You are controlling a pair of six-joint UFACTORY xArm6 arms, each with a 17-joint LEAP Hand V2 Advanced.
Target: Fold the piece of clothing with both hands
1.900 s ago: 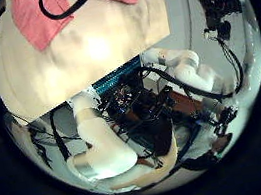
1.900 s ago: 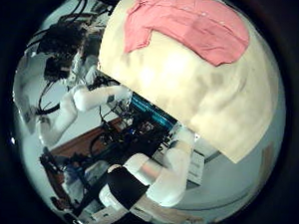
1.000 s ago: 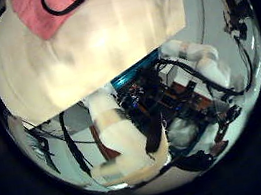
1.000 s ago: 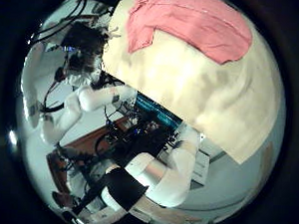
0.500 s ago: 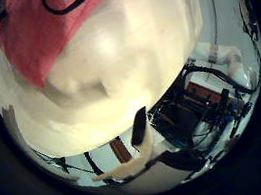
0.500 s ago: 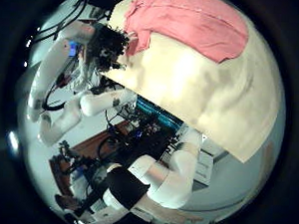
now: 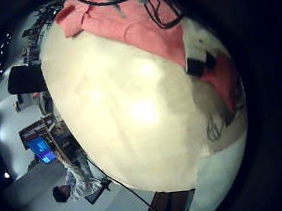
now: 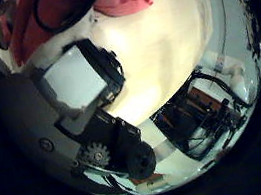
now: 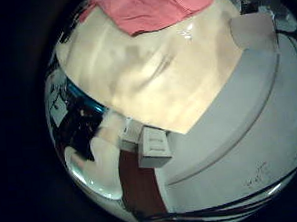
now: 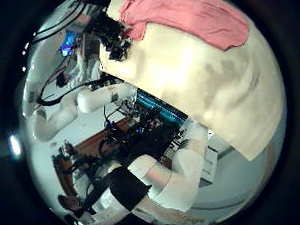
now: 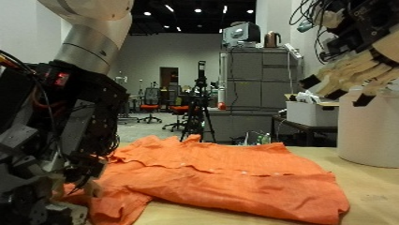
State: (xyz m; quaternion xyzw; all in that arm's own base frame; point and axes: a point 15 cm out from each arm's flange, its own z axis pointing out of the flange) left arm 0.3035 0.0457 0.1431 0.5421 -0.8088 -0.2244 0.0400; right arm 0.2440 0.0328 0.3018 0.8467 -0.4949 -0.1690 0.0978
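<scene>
Behind a pale tan bench (image 11: 375, 192), a dim hall with a tall grey cabinet (image 11: 249, 89) is seen. An orange, crumpled cloth garment (image 11: 237, 173) is spread flat on the bench. It is judged light, limp and liable to bunch or slide, so it is best pinched at two edge corners. The left hand (image 11: 50, 141) is held low against the garment's near edge; whether it is clenched cannot be told, since its fingertips are cut off. The right hand (image 11: 356, 66) is raised well above, with fingers relaxed and nothing grasped. The garment's collar and sleeves cannot be made out.
</scene>
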